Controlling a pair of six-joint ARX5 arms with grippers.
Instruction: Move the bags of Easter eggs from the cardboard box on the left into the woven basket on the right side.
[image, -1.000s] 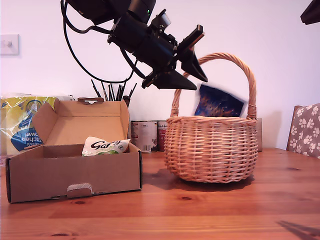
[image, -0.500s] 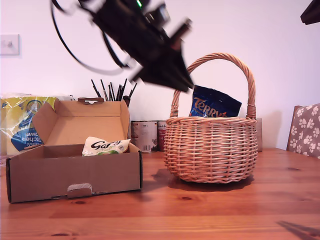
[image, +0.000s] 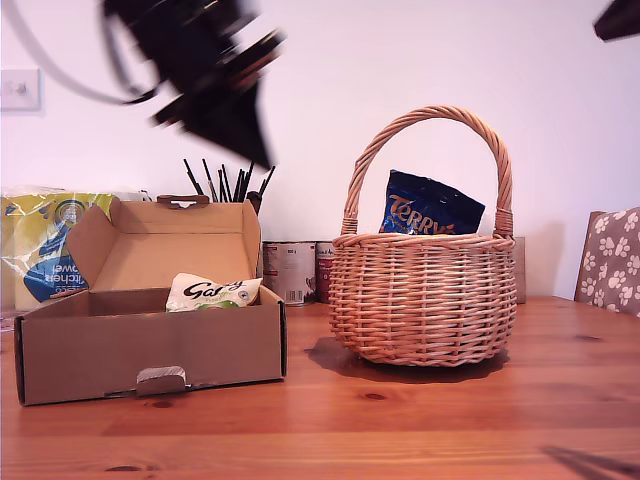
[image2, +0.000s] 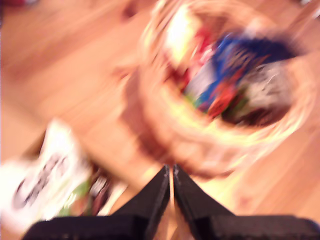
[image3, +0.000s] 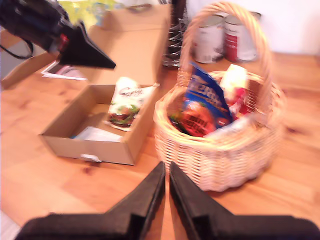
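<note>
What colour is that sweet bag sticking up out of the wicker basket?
Dark blue with orange lettering: the glossy sweet bag in the round tan wicker basket, clearest in the exterior view.

my first gripper (image2: 171, 172) jaws together, my second gripper (image3: 167, 170) likewise

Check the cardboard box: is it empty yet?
No. A white and green bag leans inside the cardboard box, visible in exterior and second wrist views.

A plain white wall (image: 330, 60) rises behind the knotty wooden table (image: 400, 420), evenly lit.
</note>
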